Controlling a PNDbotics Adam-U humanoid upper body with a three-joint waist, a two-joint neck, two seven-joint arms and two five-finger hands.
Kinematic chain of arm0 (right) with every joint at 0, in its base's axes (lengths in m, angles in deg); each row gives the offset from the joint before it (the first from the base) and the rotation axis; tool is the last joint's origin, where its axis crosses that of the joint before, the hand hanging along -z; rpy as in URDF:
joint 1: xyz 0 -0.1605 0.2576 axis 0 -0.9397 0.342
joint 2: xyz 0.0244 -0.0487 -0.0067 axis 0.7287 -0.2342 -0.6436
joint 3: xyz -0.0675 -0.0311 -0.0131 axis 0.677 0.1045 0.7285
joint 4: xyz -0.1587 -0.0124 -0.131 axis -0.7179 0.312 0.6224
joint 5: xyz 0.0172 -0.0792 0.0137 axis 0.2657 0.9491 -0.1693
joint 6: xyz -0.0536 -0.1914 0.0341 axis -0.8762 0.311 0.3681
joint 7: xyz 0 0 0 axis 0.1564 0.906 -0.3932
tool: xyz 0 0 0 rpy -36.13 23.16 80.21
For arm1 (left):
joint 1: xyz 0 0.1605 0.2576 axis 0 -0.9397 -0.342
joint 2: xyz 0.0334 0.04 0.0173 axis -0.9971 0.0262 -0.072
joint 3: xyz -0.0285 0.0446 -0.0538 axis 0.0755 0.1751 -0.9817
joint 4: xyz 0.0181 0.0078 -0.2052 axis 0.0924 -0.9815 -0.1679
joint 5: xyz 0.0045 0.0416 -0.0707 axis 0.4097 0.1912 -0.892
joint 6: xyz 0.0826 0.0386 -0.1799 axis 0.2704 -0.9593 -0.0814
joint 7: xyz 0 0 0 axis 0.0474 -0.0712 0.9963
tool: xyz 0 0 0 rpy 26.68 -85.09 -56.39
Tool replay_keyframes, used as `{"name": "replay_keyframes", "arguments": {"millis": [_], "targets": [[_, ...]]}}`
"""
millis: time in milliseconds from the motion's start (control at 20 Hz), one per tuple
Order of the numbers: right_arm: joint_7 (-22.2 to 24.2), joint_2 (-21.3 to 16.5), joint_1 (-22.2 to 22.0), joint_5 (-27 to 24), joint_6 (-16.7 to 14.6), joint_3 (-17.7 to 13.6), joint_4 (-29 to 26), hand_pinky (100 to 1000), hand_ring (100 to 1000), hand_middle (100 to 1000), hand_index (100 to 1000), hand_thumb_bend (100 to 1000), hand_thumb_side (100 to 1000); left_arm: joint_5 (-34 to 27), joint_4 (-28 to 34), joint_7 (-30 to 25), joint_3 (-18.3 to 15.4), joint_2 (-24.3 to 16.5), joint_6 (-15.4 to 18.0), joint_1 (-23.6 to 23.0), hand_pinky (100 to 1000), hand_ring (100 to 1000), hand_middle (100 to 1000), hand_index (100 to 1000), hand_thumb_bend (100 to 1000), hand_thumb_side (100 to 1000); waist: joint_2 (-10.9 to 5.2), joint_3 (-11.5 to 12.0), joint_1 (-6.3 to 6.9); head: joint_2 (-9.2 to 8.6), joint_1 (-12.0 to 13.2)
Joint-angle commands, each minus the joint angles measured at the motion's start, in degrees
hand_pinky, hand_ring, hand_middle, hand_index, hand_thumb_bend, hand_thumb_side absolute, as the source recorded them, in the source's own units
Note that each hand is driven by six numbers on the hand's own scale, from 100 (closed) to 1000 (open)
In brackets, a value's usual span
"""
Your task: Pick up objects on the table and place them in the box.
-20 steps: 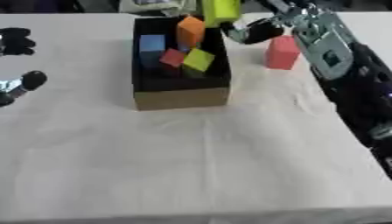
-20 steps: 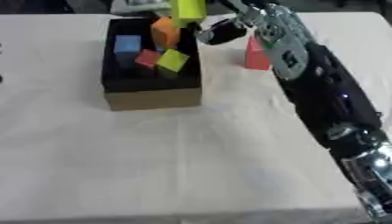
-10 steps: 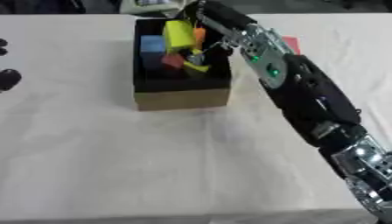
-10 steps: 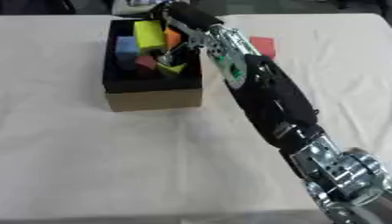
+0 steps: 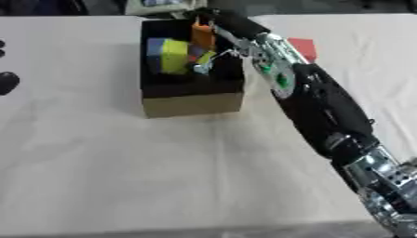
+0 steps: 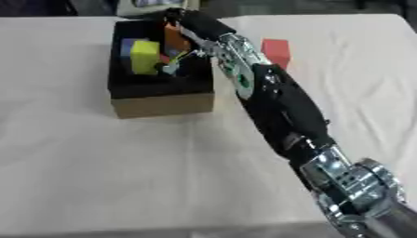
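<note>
Several blocks sit inside the dark box point(image 5: 192, 105) in my left eye view: a yellow-green block point(image 5: 173, 56) against a blue block point(image 5: 155, 46), with an orange block point(image 5: 203, 36) at the far side. My right hand point(image 5: 213, 50) reaches over the box's right wall; I cannot tell how its fingers stand. My left hand point(image 5: 6, 82) shows only as a dark shape at the left edge. One red block point(image 6: 276, 49) in my right eye view rests on the white table point(image 6: 122, 172), right of the box and just beyond my forearm.
</note>
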Motion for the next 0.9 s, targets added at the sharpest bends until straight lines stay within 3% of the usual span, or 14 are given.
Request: {"name": "replay_keyframes", "arguments": {"millis": [50,300,600,800,850,900], "targets": [[-2.7,-1.28,1.07,1.3,1.33,-0.64,-2.86,763,864,938,1000,542,458,-0.09,0.75,0.19,-0.77,-0.8,0.0,0.69,834,714,646,854,795,688,-1.83,-0.19,-0.62,0.28,0.14],[-2.3,-3.64,0.55,-3.25,1.24,0.06,-8.49,754,855,932,1000,527,462,0.01,0.59,0.45,-1.15,-1.12,-0.08,0.42,834,712,643,853,798,688,-1.64,-1.01,-0.97,0.28,0.68],[1.44,-10.11,-1.11,-15.32,1.52,0.06,-16.85,745,833,893,1000,498,449,0.23,0.47,0.61,-1.53,-1.49,-0.24,0.02,834,711,641,853,800,688,-1.36,-2.17,-1.54,0.28,1.9],[5.65,-15.17,-3.03,-21.72,-0.56,-0.61,-17.59,746,825,877,1000,480,441,0.29,0.47,0.68,-1.71,-1.72,-0.28,-0.19,834,710,639,852,802,688,-1.28,-2.67,-1.93,0.28,2.87],[6.63,-16.45,-3.61,-23.08,-1.25,-1.06,-17.3,744,825,876,1000,444,403,0.31,0.45,0.68,-1.75,-1.75,-0.3,-0.25,834,710,638,852,801,684,-1.24,-2.76,-2.0,0.28,3.13],[7.33,-17.44,-4.09,-24.2,-1.75,-1.52,-16.99,744,825,876,1000,479,439,0.32,0.43,0.68,-1.77,-1.76,-0.32,-0.29,834,710,638,852,802,688,-1.21,-2.82,-2.05,0.28,3.3]]}}
